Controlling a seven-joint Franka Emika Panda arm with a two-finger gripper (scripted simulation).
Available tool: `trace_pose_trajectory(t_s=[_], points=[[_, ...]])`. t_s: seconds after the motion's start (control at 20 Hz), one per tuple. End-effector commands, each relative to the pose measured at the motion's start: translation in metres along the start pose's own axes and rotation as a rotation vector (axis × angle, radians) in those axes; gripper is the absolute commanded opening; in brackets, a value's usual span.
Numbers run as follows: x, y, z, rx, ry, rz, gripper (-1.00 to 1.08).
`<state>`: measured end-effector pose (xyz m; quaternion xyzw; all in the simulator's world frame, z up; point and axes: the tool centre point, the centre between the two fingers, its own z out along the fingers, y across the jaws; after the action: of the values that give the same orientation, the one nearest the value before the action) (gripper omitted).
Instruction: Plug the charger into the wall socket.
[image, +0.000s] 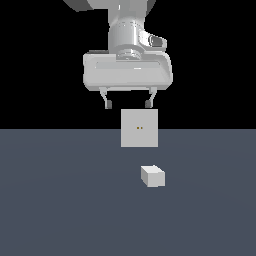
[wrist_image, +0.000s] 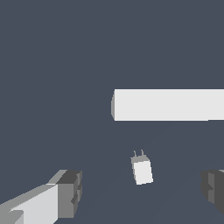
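Observation:
The charger (image: 153, 176) is a small off-white block lying on the grey floor, in front of the wall socket and slightly to the exterior view's right. In the wrist view the charger (wrist_image: 142, 169) shows two short prongs pointing toward the socket (wrist_image: 168, 105). The wall socket (image: 139, 128) is an upright white square panel with two tiny orange dots at its centre. My gripper (image: 127, 104) hangs open high above the floor, just above the socket's top edge, holding nothing. One of its fingers (wrist_image: 70, 192) is seen well apart from the other, with the charger between and below them.
A flat dark grey floor (image: 60, 200) stretches around both objects. Behind it is a black background.

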<state>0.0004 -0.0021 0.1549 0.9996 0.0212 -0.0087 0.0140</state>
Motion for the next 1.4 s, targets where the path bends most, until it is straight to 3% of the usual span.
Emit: trace_pose_trajectory(t_s=[0.0, 0.6, 1.35], points=[[0.0, 0.0, 0.0, 0.0, 0.0, 0.0, 1.0], [-0.009, 0.004, 0.008, 0.005, 0.044, -0.016, 1.0], [-0.038, 0.018, 0.04, 0.023, 0.205, -0.073, 1.0]])
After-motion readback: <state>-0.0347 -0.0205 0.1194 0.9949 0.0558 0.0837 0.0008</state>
